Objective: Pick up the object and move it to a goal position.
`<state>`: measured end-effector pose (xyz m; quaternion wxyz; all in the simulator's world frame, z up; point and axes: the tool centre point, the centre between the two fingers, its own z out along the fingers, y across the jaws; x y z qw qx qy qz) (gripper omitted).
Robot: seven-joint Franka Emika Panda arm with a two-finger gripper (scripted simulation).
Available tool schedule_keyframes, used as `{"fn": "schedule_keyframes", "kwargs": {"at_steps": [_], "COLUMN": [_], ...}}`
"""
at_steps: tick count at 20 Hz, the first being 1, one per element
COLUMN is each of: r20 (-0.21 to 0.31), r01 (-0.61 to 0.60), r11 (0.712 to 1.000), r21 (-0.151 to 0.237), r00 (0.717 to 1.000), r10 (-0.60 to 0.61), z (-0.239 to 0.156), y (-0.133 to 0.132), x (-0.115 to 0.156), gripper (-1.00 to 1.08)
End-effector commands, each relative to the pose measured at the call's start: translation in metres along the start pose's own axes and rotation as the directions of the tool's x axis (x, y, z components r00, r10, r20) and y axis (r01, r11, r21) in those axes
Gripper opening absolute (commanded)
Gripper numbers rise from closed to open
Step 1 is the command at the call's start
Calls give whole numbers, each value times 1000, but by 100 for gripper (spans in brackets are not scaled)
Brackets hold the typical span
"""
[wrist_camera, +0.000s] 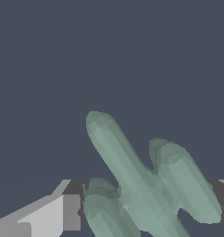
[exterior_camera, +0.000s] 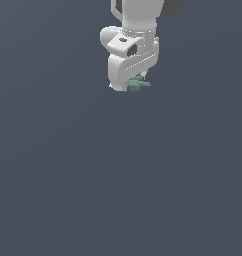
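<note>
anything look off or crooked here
Only mildly: the grey-green object lies at a slant between the tool's fingers, not square to them. No damage or spill shows, and whether they touch it is unclear.

A white robot arm (exterior_camera: 135,30) reaches down from the frame's top edge, its hand (exterior_camera: 130,84) low over a plain grey-blue surface (exterior_camera: 118,175), the small grey-green object (exterior_camera: 138,85) at its tip.

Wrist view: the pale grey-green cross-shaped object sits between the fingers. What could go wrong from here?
1. The pale grey-green cross-shaped object lies skewed across the gap between the fingers, so closing may twist it or catch only one lobe.
2. In the exterior view the white hand covers most of it; whether it is gripped cannot be told, so lifting now might leave it behind.
</note>
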<state>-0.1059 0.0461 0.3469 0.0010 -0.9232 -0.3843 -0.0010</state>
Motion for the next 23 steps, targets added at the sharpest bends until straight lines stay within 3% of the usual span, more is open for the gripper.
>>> {"fn": "schedule_keyframes", "kwargs": {"at_steps": [1,12,23], "r20": [0,2,3], "r01": [0,-2,-2], "r11": [1000,1000,1000], "r21": [1,0,-1], "r00": [1000,1000,1000], "r10": [0,2,2], "z": [-26,-118,-148], "y": [2,13,18], "x": [-10,-45,-55], "gripper": [-100,-100,-100]}}
